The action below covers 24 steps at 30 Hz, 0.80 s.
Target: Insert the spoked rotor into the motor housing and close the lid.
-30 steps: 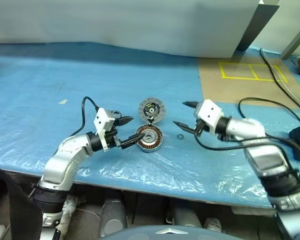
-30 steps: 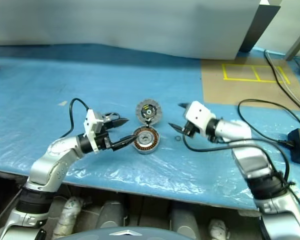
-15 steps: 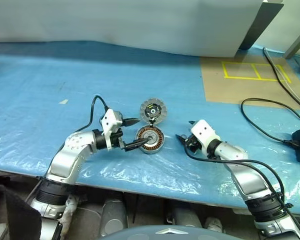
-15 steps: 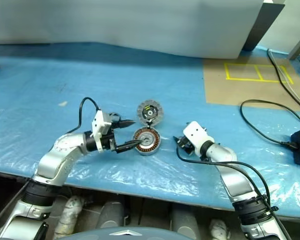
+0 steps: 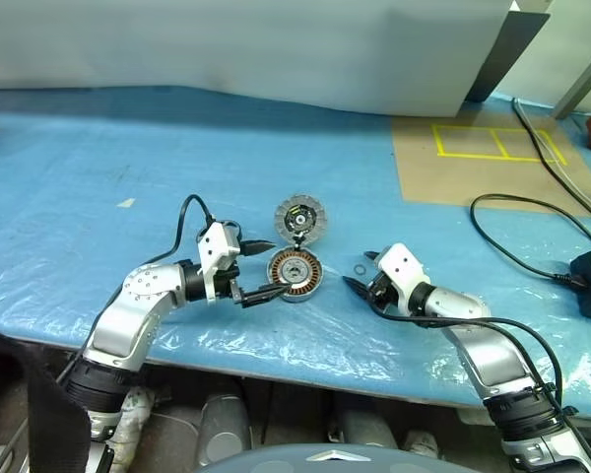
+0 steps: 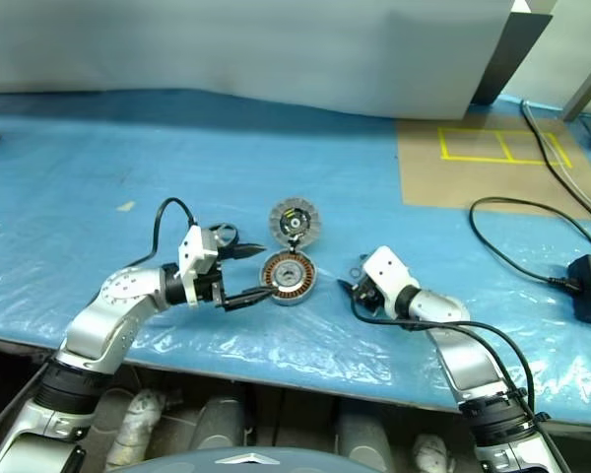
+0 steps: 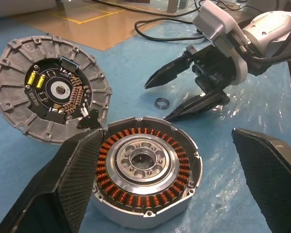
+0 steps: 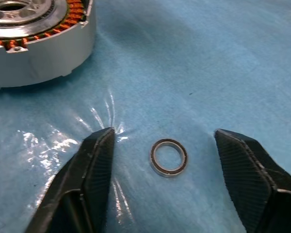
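Left eye view has the left arm bent across the table with its left gripper (image 5: 259, 269) level and pointing inward, fingers spread wide and holding nothing — one finger (image 7: 63, 189) hovers over the edge of the motor housing (image 5: 295, 274). The right gripper (image 5: 360, 273) reaches in low from the other side, tilted down, jaws parted and empty, straddling a small metal ring (image 8: 169, 157) on the sheet. The housing sits between the two grippers, copper windings up. The lid (image 5: 300, 217) is propped at a tilt just beyond the housing, circuit-board side showing, almost touching its rim. Everything rests on a blue plastic sheet (image 5: 98, 197) — a brown board (image 5: 473, 168) with yellow tape lies farther off, past the right gripper.
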Each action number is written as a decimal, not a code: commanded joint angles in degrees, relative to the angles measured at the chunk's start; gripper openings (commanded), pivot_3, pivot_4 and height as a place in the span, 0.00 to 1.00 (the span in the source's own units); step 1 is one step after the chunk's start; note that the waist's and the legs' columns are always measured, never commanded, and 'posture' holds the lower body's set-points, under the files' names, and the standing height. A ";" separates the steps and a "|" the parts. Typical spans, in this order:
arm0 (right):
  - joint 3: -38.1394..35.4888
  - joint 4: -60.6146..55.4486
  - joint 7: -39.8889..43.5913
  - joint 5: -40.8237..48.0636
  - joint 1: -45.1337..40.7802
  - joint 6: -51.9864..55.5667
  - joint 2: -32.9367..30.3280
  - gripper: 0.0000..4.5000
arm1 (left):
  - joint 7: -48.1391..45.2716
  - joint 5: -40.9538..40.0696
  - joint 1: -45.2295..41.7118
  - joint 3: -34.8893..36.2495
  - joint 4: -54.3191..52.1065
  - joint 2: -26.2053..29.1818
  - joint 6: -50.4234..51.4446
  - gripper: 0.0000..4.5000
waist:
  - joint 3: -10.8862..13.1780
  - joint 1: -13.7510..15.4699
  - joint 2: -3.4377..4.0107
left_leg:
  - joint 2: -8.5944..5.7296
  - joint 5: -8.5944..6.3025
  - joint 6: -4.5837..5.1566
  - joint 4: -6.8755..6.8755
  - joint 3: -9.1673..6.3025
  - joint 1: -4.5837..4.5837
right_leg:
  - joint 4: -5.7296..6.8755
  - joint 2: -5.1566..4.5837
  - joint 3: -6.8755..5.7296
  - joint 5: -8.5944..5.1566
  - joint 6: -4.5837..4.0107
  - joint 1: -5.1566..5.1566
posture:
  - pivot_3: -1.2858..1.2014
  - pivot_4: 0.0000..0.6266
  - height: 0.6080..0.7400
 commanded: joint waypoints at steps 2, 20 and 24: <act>0.98 3.65 1.13 -1.41 2.86 0.56 -1.25 0.43 | 0.49 -0.09 -1.20 -0.06 -2.20 0.17 0.71 1.00 | -0.02 0.14 -0.02 | -0.01 0.00 0.00 0.00 0.00 0.00 | -0.02 -0.01 0.00 0.00 0.00 0.02 | 0.52 0.24 1.00; -3.39 -13.46 6.74 10.70 -1.22 14.12 -2.58 0.11 | 1.53 -3.98 -1.57 2.00 -4.96 -1.01 3.75 1.00 | -0.10 0.85 -0.12 | -0.02 0.03 -0.04 -0.28 0.03 -0.06 | -0.37 0.00 -0.02 0.00 0.03 0.00 | 0.52 0.24 1.00; -3.17 -16.57 10.47 15.38 -5.83 18.10 -3.65 0.11 | 0.46 -2.72 -0.49 1.55 -4.08 -0.03 1.90 1.00 | -0.10 0.76 -0.09 | 0.01 0.07 -0.11 -0.33 0.07 -0.29 | -0.31 0.06 0.00 0.01 0.03 -0.34 | 0.52 0.24 1.00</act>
